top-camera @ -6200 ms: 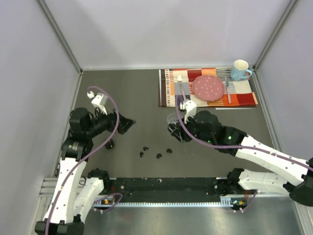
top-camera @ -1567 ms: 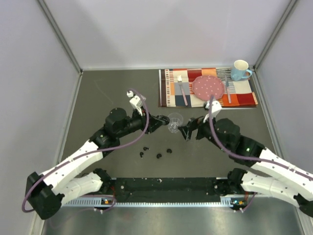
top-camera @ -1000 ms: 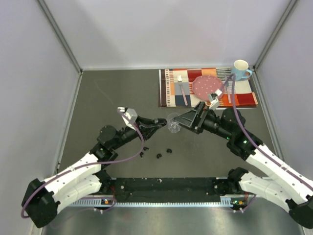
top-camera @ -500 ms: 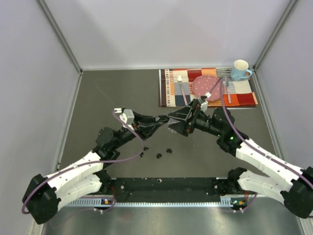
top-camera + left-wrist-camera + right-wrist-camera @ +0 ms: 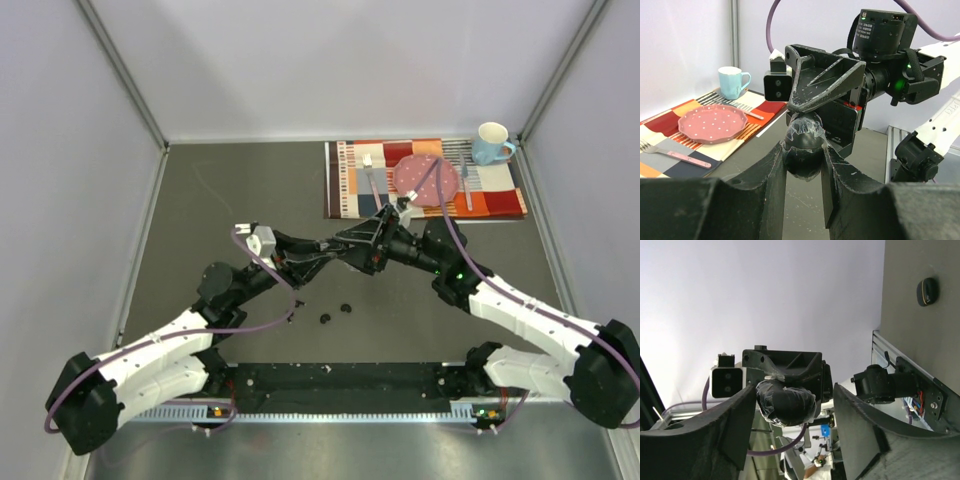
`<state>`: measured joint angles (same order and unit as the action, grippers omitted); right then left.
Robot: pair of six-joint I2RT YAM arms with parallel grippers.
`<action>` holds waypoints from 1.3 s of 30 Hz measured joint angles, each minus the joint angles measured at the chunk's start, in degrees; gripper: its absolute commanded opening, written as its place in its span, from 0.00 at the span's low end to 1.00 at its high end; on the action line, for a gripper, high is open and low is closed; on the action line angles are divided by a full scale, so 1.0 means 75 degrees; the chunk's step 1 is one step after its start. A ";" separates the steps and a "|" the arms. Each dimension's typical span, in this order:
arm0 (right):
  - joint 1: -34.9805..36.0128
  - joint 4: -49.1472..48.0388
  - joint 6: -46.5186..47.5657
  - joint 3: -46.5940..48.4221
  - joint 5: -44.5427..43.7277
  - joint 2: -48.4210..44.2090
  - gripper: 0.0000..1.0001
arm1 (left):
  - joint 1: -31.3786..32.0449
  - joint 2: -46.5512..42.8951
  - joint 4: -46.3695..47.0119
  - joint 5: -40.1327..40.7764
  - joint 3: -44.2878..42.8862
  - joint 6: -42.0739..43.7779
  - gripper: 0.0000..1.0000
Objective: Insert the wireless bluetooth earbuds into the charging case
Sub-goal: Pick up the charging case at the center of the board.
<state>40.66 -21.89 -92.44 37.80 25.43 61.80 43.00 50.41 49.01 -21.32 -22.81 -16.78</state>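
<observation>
My left gripper (image 5: 802, 150) is shut on a black rounded charging case (image 5: 802, 156) covered in crumpled clear plastic, held up off the table. In the top view the left gripper (image 5: 322, 260) meets my right gripper (image 5: 346, 250) tip to tip over the table's middle. My right gripper (image 5: 795, 390) straddles the same case (image 5: 787, 402), and a gap shows at one finger, so it is open. Four small black earbuds (image 5: 325, 319) lie on the dark table below the grippers, apart from both. A second black oval case (image 5: 927, 291) lies on the table.
A striped placemat (image 5: 350, 190) at the back right carries a pink dotted plate (image 5: 425, 178), forks and a light blue mug (image 5: 492, 143). A black rail (image 5: 340, 378) runs along the near edge between the arm bases. Grey walls close in the sides.
My right gripper has swung left up to the left gripper and widened its jaws round the held case. The left gripper has shut and moved right.
</observation>
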 measured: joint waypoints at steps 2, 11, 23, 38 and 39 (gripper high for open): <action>0.0015 -0.0029 -0.0055 0.0003 0.0023 0.0000 0.57 | 0.0006 0.0015 0.0003 0.0003 0.0003 0.0000 0.00; 0.0026 -0.0117 -0.0152 0.0000 0.0052 0.0000 0.53 | 0.0029 0.0015 -0.0015 0.0259 0.0017 -0.0003 0.00; 0.0047 -0.0289 -0.0224 -0.0006 0.0055 0.0003 0.00 | 0.0020 0.0015 0.0096 0.0297 0.0064 -0.0035 0.01; 0.0003 0.0070 0.0152 -0.0047 -0.0181 -0.0119 0.00 | -0.0035 0.0326 0.0029 0.0146 -0.0006 -0.0178 0.25; 0.0003 0.0096 0.0184 -0.0047 -0.0192 -0.0131 0.00 | -0.0035 0.0347 0.0032 0.0137 -0.0006 -0.0184 0.25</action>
<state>40.69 -21.17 -91.07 37.45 23.99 60.82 42.74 53.01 49.25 -20.29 -22.85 -18.15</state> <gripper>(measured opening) 0.419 0.339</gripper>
